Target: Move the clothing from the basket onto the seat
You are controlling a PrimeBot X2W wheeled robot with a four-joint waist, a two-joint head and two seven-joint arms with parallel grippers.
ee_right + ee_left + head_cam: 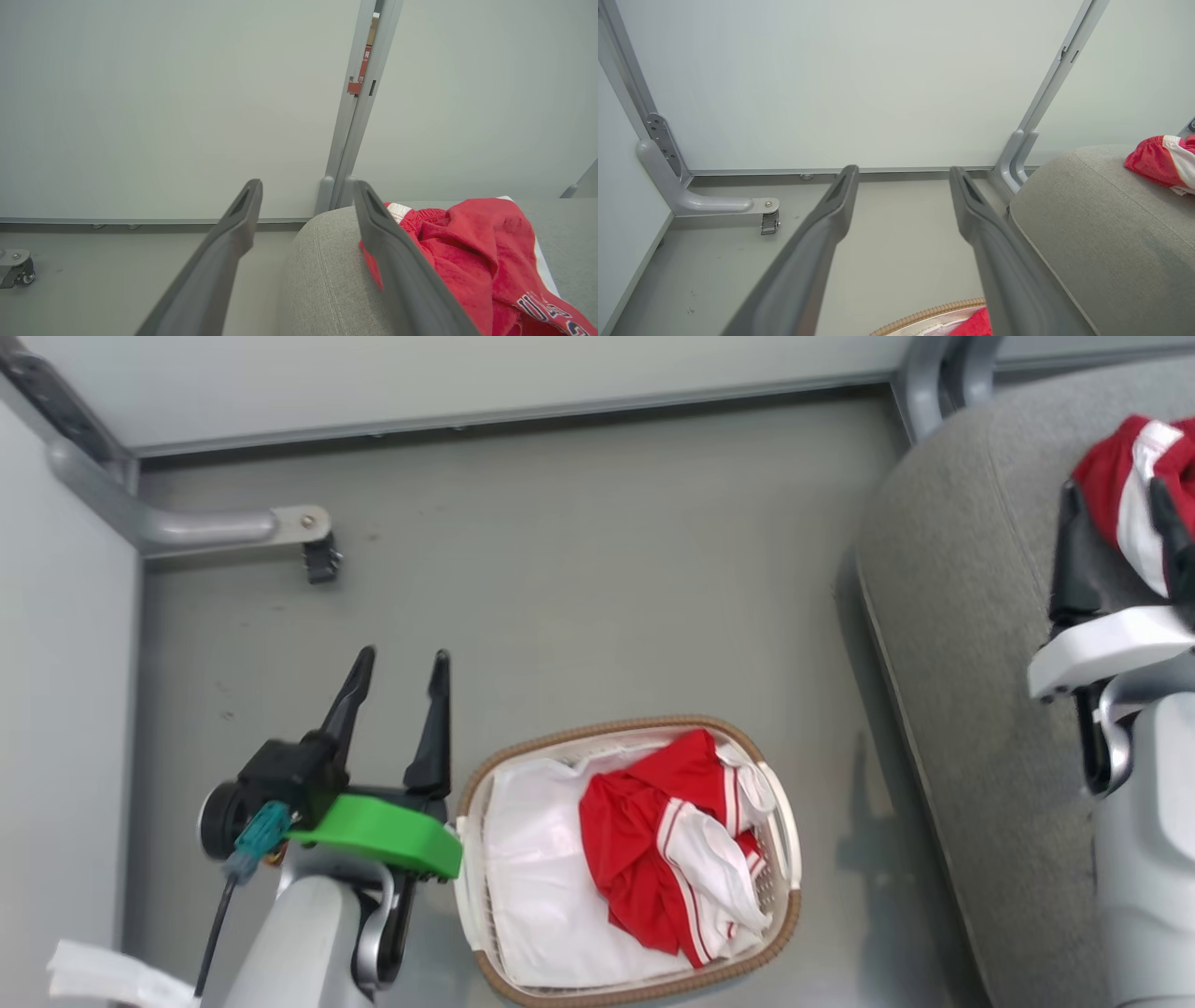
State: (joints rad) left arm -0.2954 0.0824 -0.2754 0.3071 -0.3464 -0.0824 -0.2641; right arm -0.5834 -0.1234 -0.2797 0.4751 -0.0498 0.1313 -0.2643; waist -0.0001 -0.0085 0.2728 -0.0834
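Observation:
The basket (597,729) stands on the floor with a white liner and a heap of red and white clothing (644,840) in its right half. My left gripper (403,658) hovers open just left of the basket, with nothing between its fingers (822,233). Its own camera catches the basket rim (931,313) and a red corner of clothing (978,326) at the bottom edge. Another red garment (1111,467) lies on the grey seat (962,616) at the right. My right gripper (1113,490) is open over it. In the right wrist view the garment (472,247) lies beside the right finger (397,261), not gripped.
A pale wall panel runs along the back, with a grey metal foot and caster (313,546) on the floor at the back left. Another upright post (924,383) stands by the seat's far corner. Bare grey floor (607,569) lies between the basket and the wall.

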